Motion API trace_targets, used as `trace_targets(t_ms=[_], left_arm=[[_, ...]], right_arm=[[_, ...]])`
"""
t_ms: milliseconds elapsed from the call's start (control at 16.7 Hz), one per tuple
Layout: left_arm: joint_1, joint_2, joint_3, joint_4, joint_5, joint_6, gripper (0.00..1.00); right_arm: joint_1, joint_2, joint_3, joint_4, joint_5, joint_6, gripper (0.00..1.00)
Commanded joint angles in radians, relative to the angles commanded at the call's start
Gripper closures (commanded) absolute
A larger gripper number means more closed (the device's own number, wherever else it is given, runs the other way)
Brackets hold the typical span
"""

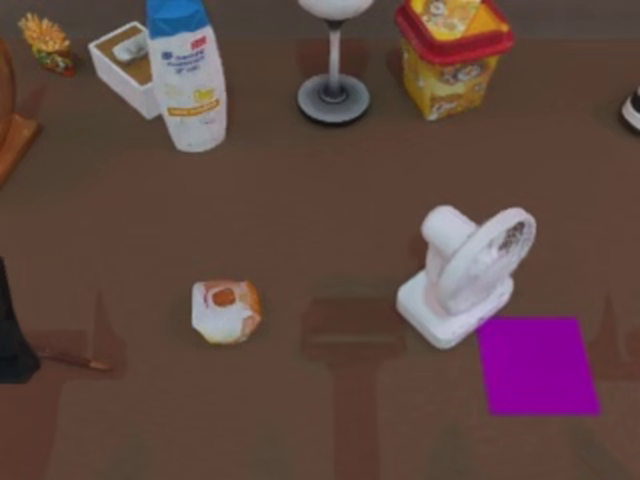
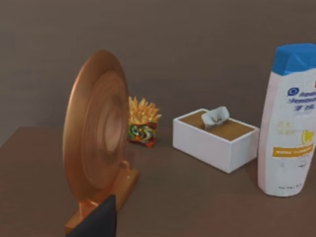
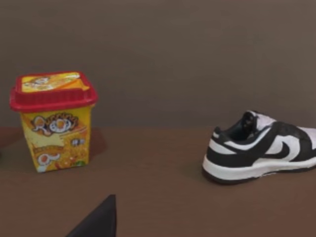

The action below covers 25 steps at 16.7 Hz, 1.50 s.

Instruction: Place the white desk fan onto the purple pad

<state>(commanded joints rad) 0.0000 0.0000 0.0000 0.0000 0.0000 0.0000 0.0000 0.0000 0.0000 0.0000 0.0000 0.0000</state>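
Nothing is done yet: the white desk fan [image 1: 462,277] stands on the desk, touching the purple pad [image 1: 538,365] at its corner, untouched by either pincer, whose state I cannot tell.

I'm seeing even, dim-warm light from overhead; soft shadows are lying on the table [image 1: 300,230] under the white desk fan [image 1: 465,275]. Everything is looking slightly soft.

1. A black-and-white sneaker [image 1: 632,110] is cut by the top view's right edge; only its heel shows.
2. The wine glass [image 1: 334,60] loses its bowl at the far edge.
3. Each wrist view shows one dark finger tip [image 2: 98,219] only.
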Motion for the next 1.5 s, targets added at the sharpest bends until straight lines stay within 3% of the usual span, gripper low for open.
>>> trace_targets(t_ms=[240, 480, 1500], left_arm=[[0.000, 0.000, 0.000, 0.000, 0.000, 0.000, 0.00], [0.000, 0.000, 0.000, 0.000, 0.000, 0.000, 0.00], [0.000, 0.000, 0.000, 0.000, 0.000, 0.000, 0.00]], right_arm=[[0.013, 0.031, 0.030, -0.027, -0.003, 0.026, 0.00], [0.077, 0.219, 0.216, -0.184, -0.011, 0.172, 0.00], [0.465, 1.751, 1.675, -1.323, 0.024, 1.254, 0.00]])
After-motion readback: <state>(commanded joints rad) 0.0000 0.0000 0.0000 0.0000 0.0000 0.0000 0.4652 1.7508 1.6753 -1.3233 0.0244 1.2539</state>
